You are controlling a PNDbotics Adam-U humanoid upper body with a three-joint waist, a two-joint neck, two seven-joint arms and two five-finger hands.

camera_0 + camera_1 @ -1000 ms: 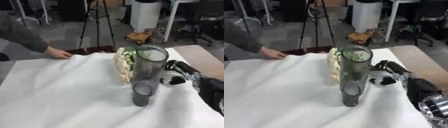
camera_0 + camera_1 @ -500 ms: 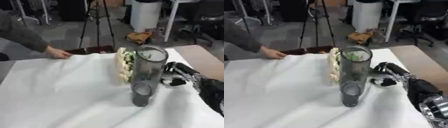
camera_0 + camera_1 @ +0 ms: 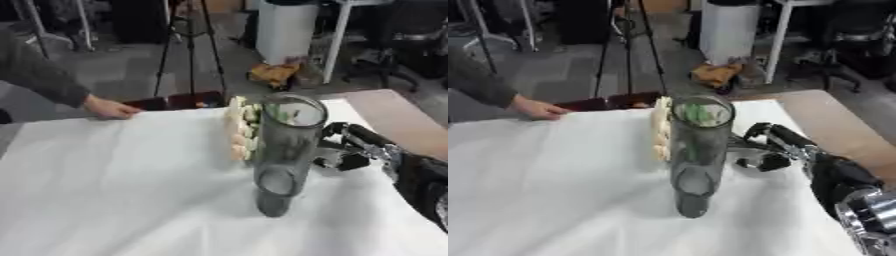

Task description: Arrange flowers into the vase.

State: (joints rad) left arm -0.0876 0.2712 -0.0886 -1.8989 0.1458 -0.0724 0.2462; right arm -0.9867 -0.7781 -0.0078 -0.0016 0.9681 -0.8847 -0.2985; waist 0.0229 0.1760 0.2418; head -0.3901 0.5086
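Vase: tall grey glass vase (image 3: 284, 150) upright on the white-clothed worktop (image 3: 114, 190).
Flowers: cream flowers (image 3: 237, 128) behind it.
Right hand: the right hand (image 3: 767, 145) just right of the vase, clearest in right eye view.

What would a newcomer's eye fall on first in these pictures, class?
First, the tall grey glass vase standing upright mid-table on the white cloth. Just behind it to the left lie the pale cream flowers. To its right, the robot's black right hand reaches in with curled fingers, while a person's hand rests on the cloth's far edge.
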